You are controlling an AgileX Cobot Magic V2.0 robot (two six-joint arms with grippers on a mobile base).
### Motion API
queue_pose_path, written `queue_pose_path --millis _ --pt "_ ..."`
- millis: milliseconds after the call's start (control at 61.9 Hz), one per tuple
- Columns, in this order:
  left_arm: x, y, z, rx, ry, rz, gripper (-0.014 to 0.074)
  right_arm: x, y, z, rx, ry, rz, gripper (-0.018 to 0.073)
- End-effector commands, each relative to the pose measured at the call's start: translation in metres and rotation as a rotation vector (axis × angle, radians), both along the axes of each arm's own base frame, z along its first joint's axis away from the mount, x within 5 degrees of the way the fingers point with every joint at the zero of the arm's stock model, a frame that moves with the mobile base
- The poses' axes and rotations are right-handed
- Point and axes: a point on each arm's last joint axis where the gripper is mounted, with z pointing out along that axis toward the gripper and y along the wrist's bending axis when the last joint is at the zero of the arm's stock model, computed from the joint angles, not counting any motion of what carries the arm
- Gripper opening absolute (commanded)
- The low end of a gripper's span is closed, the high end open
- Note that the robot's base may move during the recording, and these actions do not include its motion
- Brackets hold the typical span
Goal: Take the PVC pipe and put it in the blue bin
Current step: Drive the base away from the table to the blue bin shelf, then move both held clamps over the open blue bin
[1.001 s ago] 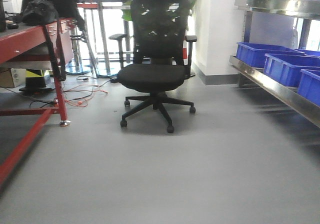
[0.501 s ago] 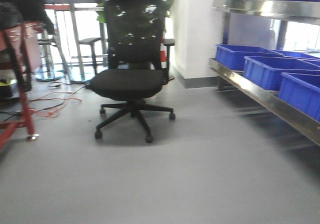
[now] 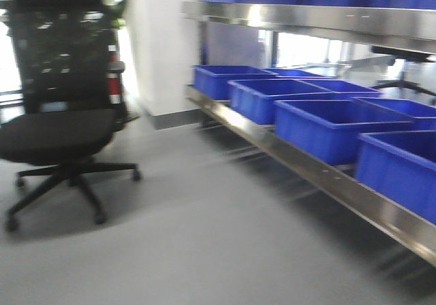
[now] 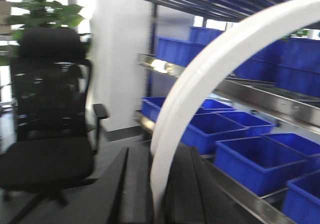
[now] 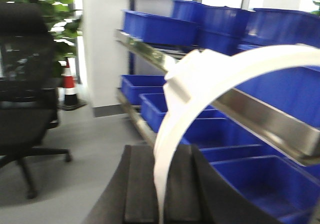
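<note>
Two grippers: both in view only from their own wrist cameras; each has a white pipe between its black fingers
Left gripper [image 4: 159, 159]: closed on the PVC pipe [image 4: 192, 84]; the pipe rises from between the fingers and arcs up and off to the right edge of the view
Right gripper [image 5: 160, 151]: clamped on a PVC pipe [image 5: 250, 66] of the same look, bent in the same arc; a thicker coupling [image 5: 185, 79] sits on the bend; whether it is the same pipe as in the left gripper cannot be told
Pipe position: held in the air, apart from every bin; none of it lies in a bin
Blue bins [image 3: 334, 124]: a row of them, open-topped, side by side on the lower steel shelf [image 3: 354, 196]; more on the shelf above
Office chair [image 3: 58, 128]: black, on the grey floor [image 3: 204, 237], left of the shelving and well apart from it
Plant [image 4: 45, 11]: green leaves above the chair back
Traffic cone [image 5: 69, 91]: orange and white, beside the white wall [image 3: 160, 46]
Sharpness: all three views are blurred; fine detail is lost
</note>
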Motion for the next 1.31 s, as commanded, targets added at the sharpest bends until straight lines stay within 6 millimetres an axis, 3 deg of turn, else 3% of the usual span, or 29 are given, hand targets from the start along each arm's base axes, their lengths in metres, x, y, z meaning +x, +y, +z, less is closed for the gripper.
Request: queue_pose_path --millis 0,1292 --pt "-0.0017 -0.0003 0.0033 -0.005 -0.033 -0.004 -0.0111 -0.0025 -0.0005 0.005 -0.008 -0.038 -0.001 -0.0169" --pt "-0.0017 -0.0003 0.0033 -0.005 -0.033 -0.004 -0.0111 -0.0025 -0.0005 0.005 -0.008 -0.038 -0.001 -0.0169"
